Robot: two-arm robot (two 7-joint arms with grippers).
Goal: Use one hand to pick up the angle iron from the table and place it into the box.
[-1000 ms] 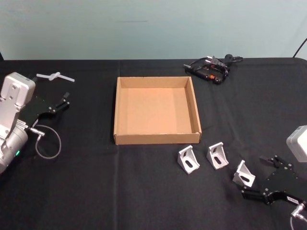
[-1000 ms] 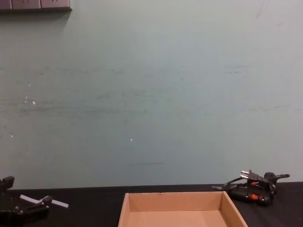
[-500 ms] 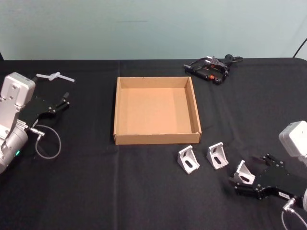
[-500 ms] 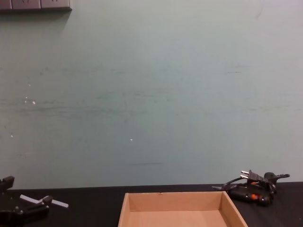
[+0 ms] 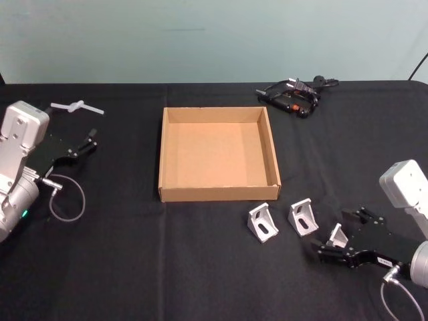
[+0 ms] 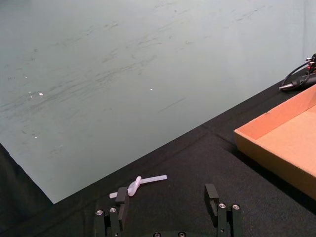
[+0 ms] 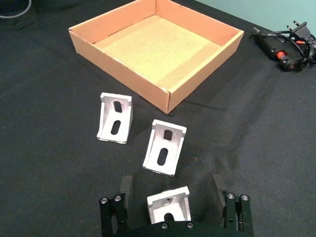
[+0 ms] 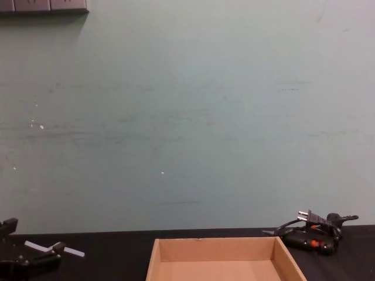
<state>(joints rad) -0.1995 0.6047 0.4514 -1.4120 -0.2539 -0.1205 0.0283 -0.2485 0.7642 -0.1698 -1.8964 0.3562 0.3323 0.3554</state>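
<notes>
Three silver angle irons lie on the black table (image 5: 134,267) in front of the brown cardboard box (image 5: 217,194). The left angle iron (image 5: 263,223) and the middle one (image 5: 303,217) lie free. My right gripper (image 5: 334,236) is open low over the table, and the rightmost angle iron (image 5: 338,237) sits between its fingers. In the right wrist view that angle iron (image 7: 169,205) lies between the spread fingers (image 7: 125,189) of the right gripper (image 7: 172,185), untouched by either. The box (image 7: 123,64) is empty. My left gripper (image 5: 87,140) rests open at the table's left.
A black tool with plug and cable (image 5: 292,93) lies at the back right, behind the box. A white plastic piece (image 5: 75,105) lies at the back left, just beyond the left gripper (image 6: 166,193). A grey cable loop (image 5: 67,200) hangs by the left arm.
My right gripper has moved left and forward along the table's front, closing around the rightmost angle iron until it sits between the open fingers. The left arm has not moved.
</notes>
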